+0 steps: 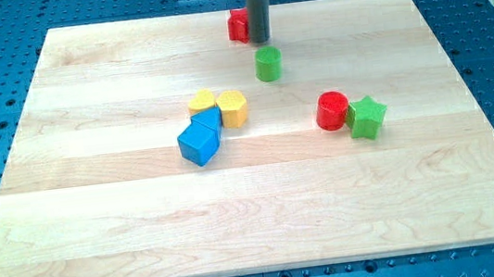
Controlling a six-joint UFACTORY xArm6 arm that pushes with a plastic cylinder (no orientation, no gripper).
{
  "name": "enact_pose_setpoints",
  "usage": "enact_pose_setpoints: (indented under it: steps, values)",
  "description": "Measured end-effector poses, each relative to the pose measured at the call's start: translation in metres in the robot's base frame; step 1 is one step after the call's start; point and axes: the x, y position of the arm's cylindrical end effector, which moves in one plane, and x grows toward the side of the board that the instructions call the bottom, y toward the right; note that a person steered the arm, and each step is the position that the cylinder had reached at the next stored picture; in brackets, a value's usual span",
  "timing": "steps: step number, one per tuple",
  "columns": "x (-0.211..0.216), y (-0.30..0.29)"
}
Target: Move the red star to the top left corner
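The red star [237,25] lies near the top edge of the wooden board [98,221], a little right of the middle, partly hidden behind my rod. My tip [260,40] stands right against the star's right side, touching or almost touching it. The board's top left corner [53,35] is far to the view's left of the star.
A green cylinder [267,63] sits just below my tip. A yellow block [202,102], a yellow hexagon [233,108] and a blue block [200,139] cluster at mid-board. A red cylinder [331,110] touches a green star [366,116] at the right.
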Motion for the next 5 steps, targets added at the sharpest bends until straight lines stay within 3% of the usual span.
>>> enact_pose_setpoints:
  steps: [1,4,5]
  values:
    - [-0.018,-0.002]
    - [-0.002,-0.144]
    - [-0.002,-0.134]
